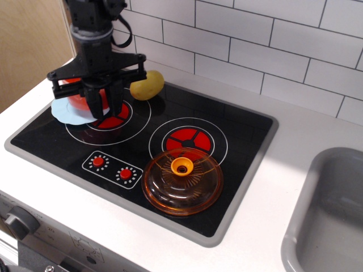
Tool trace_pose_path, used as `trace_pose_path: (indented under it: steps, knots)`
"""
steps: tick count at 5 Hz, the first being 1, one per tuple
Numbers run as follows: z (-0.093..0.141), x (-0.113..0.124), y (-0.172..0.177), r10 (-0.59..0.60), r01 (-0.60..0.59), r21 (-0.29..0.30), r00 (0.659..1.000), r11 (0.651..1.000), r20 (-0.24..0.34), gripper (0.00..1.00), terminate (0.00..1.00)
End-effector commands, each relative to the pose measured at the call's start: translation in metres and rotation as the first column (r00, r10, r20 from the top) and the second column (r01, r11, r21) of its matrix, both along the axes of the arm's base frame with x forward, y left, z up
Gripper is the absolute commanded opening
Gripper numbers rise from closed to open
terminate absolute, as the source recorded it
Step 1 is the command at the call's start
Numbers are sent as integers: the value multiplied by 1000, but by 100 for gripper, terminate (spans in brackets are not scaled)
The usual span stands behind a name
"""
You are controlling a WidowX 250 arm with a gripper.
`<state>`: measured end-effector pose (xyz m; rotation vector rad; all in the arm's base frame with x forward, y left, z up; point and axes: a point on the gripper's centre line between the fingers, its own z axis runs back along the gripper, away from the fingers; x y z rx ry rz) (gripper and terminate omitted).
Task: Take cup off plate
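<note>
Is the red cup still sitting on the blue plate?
Yes. The cup sits on the plate, partly hidden behind the gripper.

You have one orange-red cup (79,101), one pale blue plate (68,111), one yellow potato toy (147,84), one transparent orange lid (182,181), two red burners (189,140), two red knobs (98,162), one grey sink (332,215), and one hand (102,105).

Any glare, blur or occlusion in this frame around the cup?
observation.image: sharp, evenly lit, no motion blur. Glossy hob reflects the lid and tiles faintly. The gripper hides most of the cup; plate edge visible.
</note>
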<state>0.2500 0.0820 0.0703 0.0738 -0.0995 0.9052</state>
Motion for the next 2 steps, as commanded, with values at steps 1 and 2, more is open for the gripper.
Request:
trace_pose_path:
  steps: [1, 2]
  knots:
    - [31, 7, -33, -83, 85, -10, 990, 996, 117, 0, 0]
    - [29, 1, -53, -141, 148, -36, 979, 988, 145, 0, 0]
